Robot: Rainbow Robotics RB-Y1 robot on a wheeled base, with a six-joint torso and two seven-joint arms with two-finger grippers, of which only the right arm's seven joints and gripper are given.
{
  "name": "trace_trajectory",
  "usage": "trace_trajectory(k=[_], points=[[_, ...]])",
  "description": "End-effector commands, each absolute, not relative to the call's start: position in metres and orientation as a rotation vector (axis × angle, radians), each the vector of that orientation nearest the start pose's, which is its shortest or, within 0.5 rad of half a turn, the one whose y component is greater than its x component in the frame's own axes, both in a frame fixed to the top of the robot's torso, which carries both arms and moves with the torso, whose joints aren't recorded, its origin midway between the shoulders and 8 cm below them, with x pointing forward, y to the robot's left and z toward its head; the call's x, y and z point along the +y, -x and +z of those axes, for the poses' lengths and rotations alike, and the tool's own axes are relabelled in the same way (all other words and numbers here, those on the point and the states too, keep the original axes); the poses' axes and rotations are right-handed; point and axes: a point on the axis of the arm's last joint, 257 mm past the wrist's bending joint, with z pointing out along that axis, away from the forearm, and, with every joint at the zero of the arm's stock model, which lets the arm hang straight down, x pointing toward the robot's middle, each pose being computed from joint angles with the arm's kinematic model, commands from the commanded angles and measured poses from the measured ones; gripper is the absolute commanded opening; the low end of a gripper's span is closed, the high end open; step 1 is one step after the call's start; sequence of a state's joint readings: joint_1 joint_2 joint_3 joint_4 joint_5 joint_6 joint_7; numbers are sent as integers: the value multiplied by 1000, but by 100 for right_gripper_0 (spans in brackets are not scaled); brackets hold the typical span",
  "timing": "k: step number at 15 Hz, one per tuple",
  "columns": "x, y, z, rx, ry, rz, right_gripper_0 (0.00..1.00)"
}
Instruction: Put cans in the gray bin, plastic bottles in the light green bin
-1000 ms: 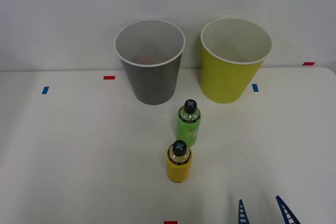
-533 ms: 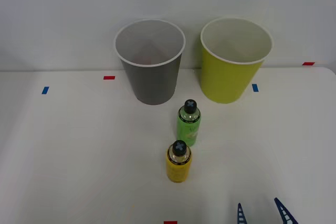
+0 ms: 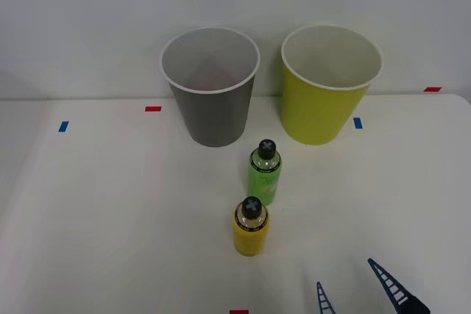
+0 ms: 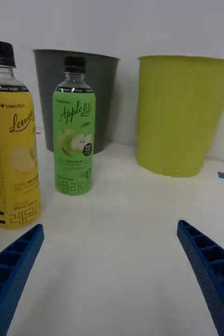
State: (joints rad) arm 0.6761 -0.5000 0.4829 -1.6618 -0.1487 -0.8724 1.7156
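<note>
The gray bin (image 3: 212, 93) (image 4: 93, 100) and the light green bin (image 3: 325, 90) (image 4: 181, 115) stand side by side at the back of the white table. Two plastic bottles with black caps stand upright in front of them: a green one (image 3: 264, 174) (image 4: 74, 131) and, nearer to me, a yellow one (image 3: 251, 228) (image 4: 9, 142). No cans are in sight. My right gripper (image 3: 346, 284) (image 4: 112, 273) is open and empty, low over the table at the front right, to the right of the yellow bottle and apart from it.
Small red (image 3: 153, 109) and blue (image 3: 63, 126) tape marks dot the table (image 3: 110, 211). A white wall rises right behind the bins. Bare tabletop lies to the left and right of the bottles.
My right gripper has come further into the front view, moving forward and slightly left toward the bottles, with its fingers wider apart. Bottles and bins have not moved.
</note>
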Motion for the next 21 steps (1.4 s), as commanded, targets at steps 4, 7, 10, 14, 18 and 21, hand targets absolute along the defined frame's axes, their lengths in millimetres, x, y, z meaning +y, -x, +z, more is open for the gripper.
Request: trace_trajectory(k=[4, 7, 10, 14, 18, 21], points=[[-154, -256, -260, 1328, 425, 335, 100], [-135, -269, -251, 1297, 443, 413, 100], [-116, -282, -238, 1239, 500, 454, 100], [-97, -289, -232, 1215, 540, 516, 100], [-91, -300, -237, 1226, 564, 456, 100], [-85, -312, -242, 1247, 597, 426, 100]])
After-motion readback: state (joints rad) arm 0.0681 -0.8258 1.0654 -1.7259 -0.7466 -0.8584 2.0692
